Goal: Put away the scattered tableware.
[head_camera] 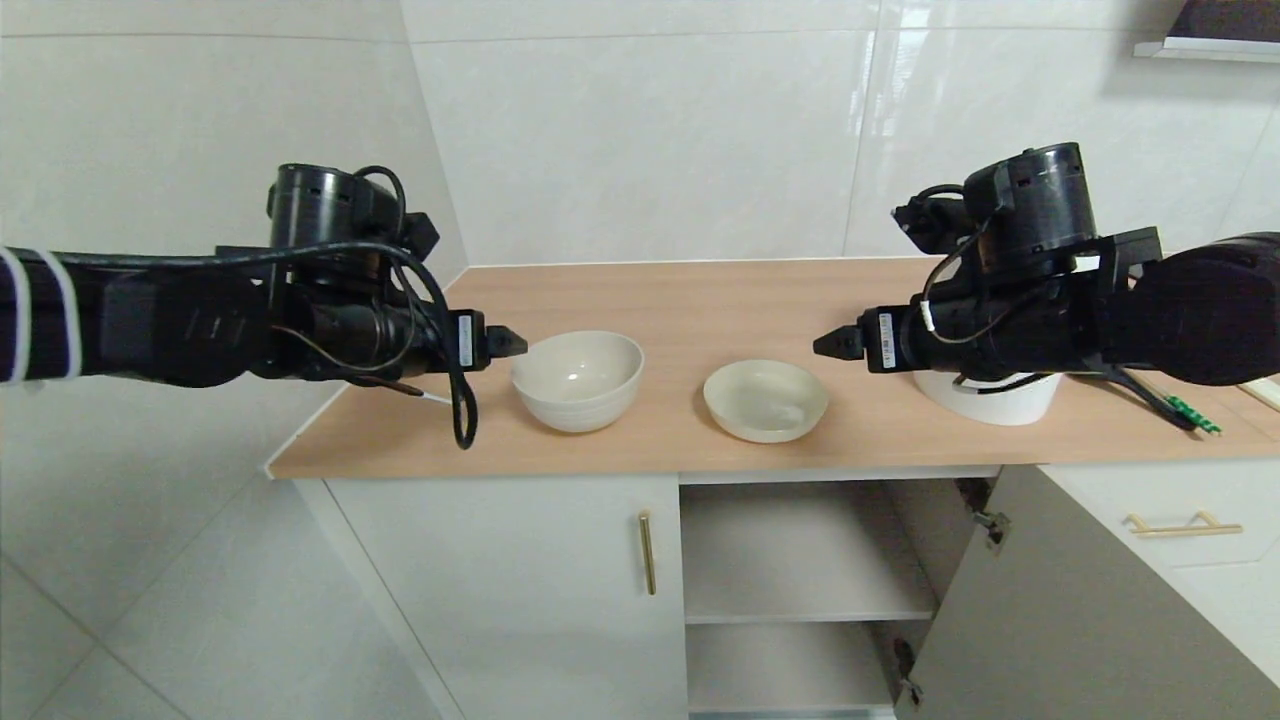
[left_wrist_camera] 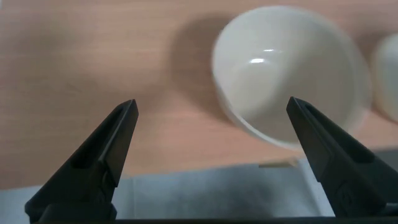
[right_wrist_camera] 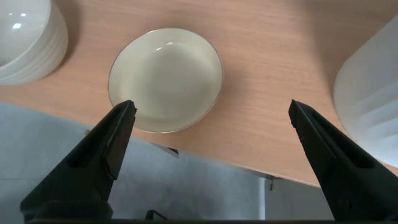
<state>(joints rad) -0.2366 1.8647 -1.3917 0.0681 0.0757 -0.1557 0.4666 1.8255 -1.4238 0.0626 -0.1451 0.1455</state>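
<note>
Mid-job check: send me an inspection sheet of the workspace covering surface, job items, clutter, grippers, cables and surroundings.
Surface: wooden counter, no spills seen.
Job's things: deep bowl at left, dish in the middle, white vessel at right, partly under the right arm; all upright and apart.
Clutter: green strip at the counter's right end; too small to identify.
Grippers: left gripper beside the deep bowl, right gripper near the dish; both jaws open, holding nothing.
Cables: black loop hangs from the left arm above the counter's left end.
Surroundings: tiled wall; cupboard below, its door open.
</note>
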